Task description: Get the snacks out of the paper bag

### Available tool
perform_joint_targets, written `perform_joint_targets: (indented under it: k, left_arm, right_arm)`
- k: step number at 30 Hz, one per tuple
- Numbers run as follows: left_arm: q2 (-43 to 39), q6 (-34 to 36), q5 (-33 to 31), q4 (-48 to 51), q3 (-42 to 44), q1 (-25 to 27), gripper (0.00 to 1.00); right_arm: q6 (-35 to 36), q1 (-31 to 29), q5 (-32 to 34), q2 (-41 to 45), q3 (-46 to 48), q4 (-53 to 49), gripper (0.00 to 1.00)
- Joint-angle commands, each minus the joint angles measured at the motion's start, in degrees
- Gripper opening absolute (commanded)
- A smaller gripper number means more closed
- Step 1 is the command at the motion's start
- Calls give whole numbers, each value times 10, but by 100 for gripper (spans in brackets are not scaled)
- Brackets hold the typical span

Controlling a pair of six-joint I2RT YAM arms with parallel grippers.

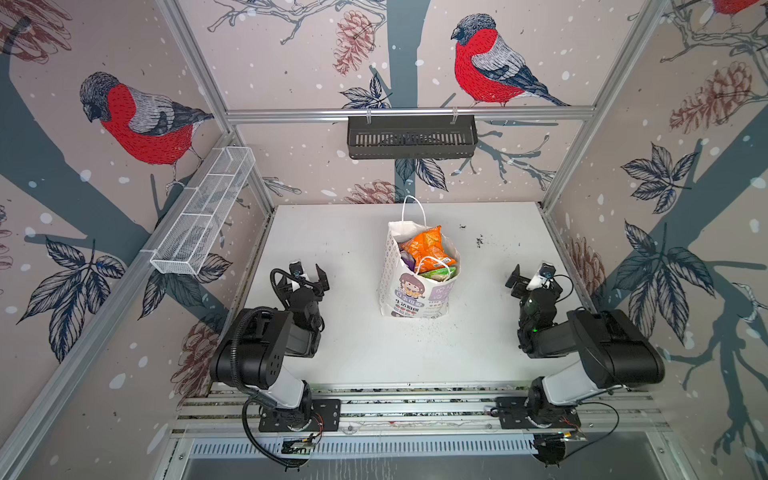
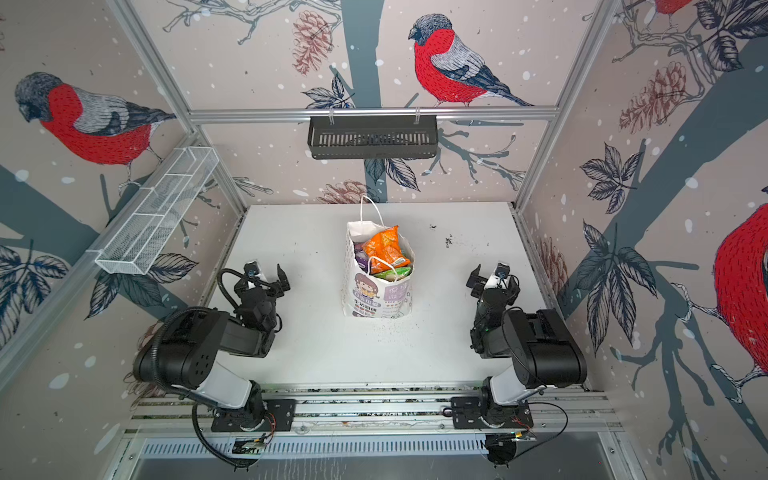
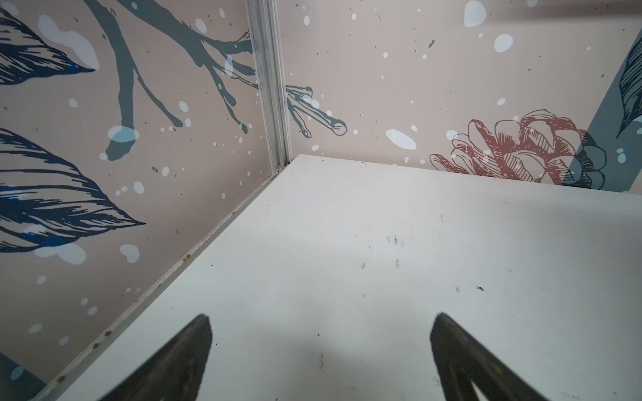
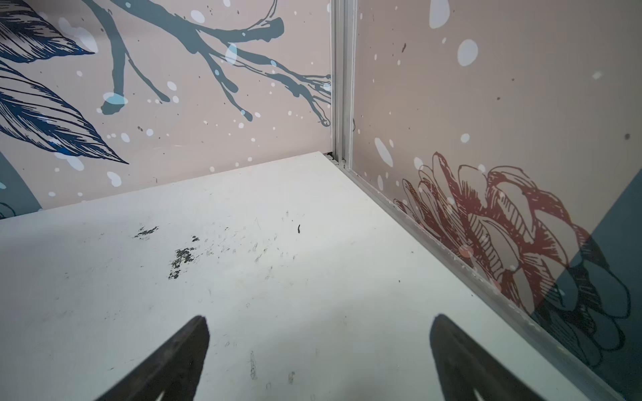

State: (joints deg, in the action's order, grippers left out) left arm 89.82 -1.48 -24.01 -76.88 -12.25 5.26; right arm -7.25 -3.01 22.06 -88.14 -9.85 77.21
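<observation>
Snacks [image 1: 427, 246] fill the paper bag [image 1: 409, 291]. Left tool [image 1: 303, 277]: jaws wide apart, empty, low over the bench [image 1: 332, 353], aimed at the far left corner. Right tool [image 1: 534, 281]: jaws wide apart, empty, facing the far right corner, dark scuffs [image 4: 182, 258] ahead of it. Bare bench lies between each tool and the bag. Bag upright mid-bench between the tools, well apart from both, orange packet [image 2: 384, 247] uppermost.

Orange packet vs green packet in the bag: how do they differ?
The orange packet tops the pile; the green packet lies lower, at the near wall of the paper bag. The orange packet shows most of its face; the green packet shows only a strip. Both sit inside the bag, untouched.
</observation>
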Motion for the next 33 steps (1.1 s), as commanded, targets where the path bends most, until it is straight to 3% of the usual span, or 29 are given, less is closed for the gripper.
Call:
perform_joint_targets:
  k: [1, 31, 33]
  left_arm:
    - [1, 1, -1, -13, -2, 0, 98]
    - [-1, 2, 1, -12, -1, 0, 98]
    - [0, 12, -12, -30, 6, 6, 98]
  right_arm:
    - [5, -1, -2, -1, -2, 19, 100]
    - [3, 1, -5, 0, -5, 13, 100]
    - [8, 7, -38, 10, -14, -11, 100]
